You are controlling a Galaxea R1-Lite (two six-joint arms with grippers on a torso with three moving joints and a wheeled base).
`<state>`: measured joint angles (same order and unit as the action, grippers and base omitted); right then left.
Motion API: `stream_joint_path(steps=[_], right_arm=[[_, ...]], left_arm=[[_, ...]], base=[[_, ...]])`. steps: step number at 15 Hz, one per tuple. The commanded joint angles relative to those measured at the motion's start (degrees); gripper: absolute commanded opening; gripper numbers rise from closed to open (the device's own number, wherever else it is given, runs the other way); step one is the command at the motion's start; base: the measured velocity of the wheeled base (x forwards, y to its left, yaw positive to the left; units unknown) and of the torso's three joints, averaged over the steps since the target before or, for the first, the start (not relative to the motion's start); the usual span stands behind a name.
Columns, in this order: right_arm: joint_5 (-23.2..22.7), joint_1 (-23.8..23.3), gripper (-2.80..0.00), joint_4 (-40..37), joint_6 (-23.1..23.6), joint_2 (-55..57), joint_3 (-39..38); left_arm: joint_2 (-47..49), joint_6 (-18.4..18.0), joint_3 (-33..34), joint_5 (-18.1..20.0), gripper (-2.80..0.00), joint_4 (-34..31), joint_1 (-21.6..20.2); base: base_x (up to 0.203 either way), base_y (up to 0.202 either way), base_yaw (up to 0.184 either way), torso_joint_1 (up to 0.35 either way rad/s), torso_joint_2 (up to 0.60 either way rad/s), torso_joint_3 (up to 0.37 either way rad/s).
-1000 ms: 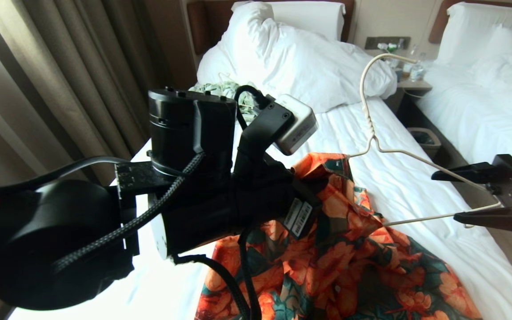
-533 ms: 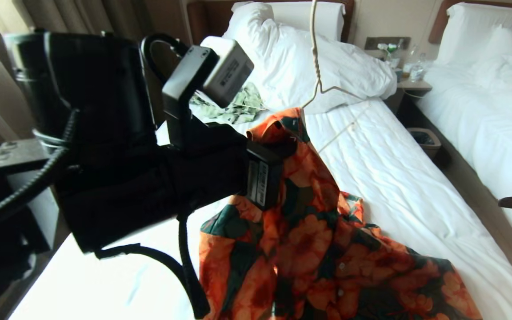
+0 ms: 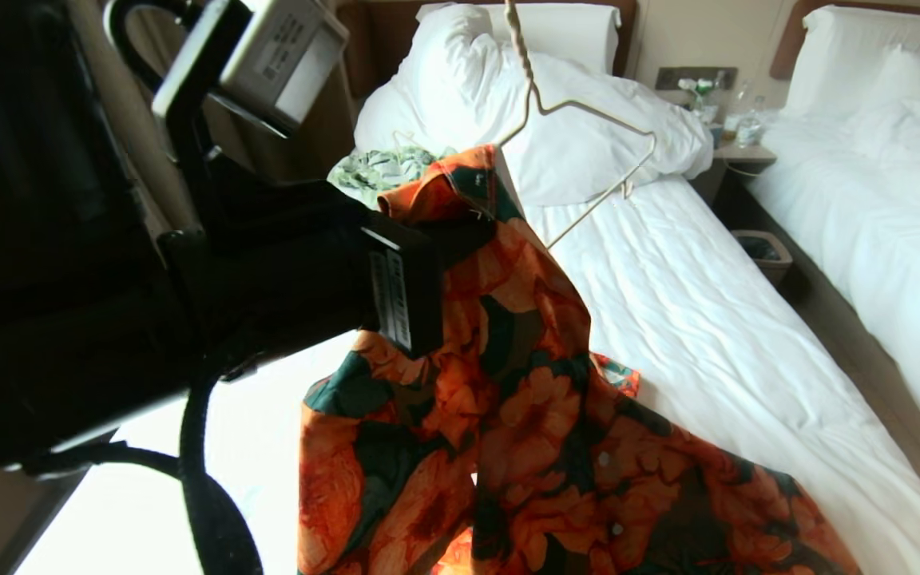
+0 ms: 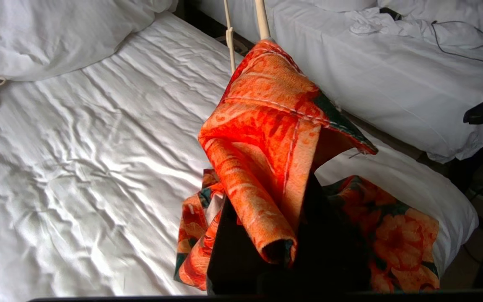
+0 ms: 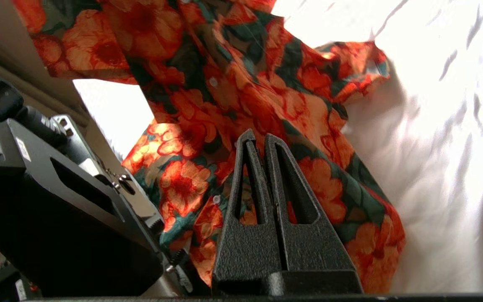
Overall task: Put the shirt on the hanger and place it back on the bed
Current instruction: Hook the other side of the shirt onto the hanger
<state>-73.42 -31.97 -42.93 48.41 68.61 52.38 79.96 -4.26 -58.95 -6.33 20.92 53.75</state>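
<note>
While the left gripper [image 3: 460,239] has the shirt [image 3: 540,415] pinched high by a fold near the collar, the rest of the fabric trails down onto the near end of the bed [image 3: 715,335]. Fingers pressed shut on the cloth; in the left wrist view the orange fold [image 4: 266,138] drapes right over them. Held up like this, I'd guess, so the shoulder stays lifted and the wire can sit inside it.

Hanger [image 3: 588,144] is up in the air just right of the gripped fold, one shoulder tucked under the shirt's collar edge, the other shoulder and bottom wire bare and sticking out to the right over the duvet [image 3: 588,104]. Its neck runs up out of the head view; hook not visible. Can't tell whether the left fingers also catch the wire, nothing else appears to hold it.

Right gripper [image 5: 262,147] is low and near, off at the right, almost out of the head view. Its fingers are pressed together, nothing between them, pointed toward the lower shirt panel and buttons.

Judgement: halfway. One shoulder on, other sleeve side not yet on. Right arm likely needs to take the loose side and draw it over the bare hanger shoulder.

Far left on the bed, a pale green garment [image 3: 384,169] lies by the duvet. Second bed [image 3: 875,144] far right, apart.
</note>
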Motion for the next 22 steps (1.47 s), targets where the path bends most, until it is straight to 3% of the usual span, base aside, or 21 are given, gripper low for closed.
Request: stream_joint_path(steps=[1, 7, 9, 12, 15, 18, 21, 22], right_arm=[[-0.4, -2.7, -2.8, -0.1, -1.1, -0.3, -2.5], [-0.3, -4.0, -2.8, 0.2, -1.7, 2.4, -2.9], [1.3, -4.1, -2.8, 1.6, -1.8, 7.9, -2.3], [6.7, -3.8, -2.8, 14.2, -8.4, 13.5, -2.0], [16.3, 0.1, -2.8, 24.6, -13.5, 15.5, -3.4], [17.8, 4.1, -2.8, 28.1, -24.3, 15.9, -2.8], [18.1, 7.6, -2.8, 29.7, -43.5, 16.0, 2.6], [19.3, 9.7, -2.8, 31.5, -47.7, 15.9, 4.1]], left_arm=[[-1.0, 1.5, 0.0, 0.2, -2.8, 0.1, 0.0], [0.1, 3.6, 0.0, 0.3, -2.8, 0.3, 0.1], [0.5, 4.1, -0.5, 0.3, -2.8, 0.4, 0.0], [-0.6, 4.1, 0.1, 0.1, -2.8, 2.1, -0.1], [-0.6, 4.0, -0.1, 0.0, -2.8, 2.3, -0.3], [-0.7, 4.3, -0.3, 0.2, -2.8, 2.3, -0.4], [-1.2, 5.1, -1.1, 0.2, -2.8, 2.3, -1.3], [-1.6, 5.3, -1.1, 0.2, -2.8, 2.3, -1.3]], base=[[0.0, 0.0, 0.0, 0.0, 0.0, 0.0], [0.0, 0.0, 0.0, 0.0, 0.0, 0.0], [0.0, 0.0, 0.0, 0.0, 0.0, 0.0], [0.0, 0.0, 0.0, 0.0, 0.0, 0.0], [0.0, 0.0, 0.0, 0.0, 0.0, 0.0], [0.0, 0.0, 0.0, 0.0, 0.0, 0.0], [0.0, 0.0, 0.0, 0.0, 0.0, 0.0], [0.0, 0.0, 0.0, 0.0, 0.0, 0.0]])
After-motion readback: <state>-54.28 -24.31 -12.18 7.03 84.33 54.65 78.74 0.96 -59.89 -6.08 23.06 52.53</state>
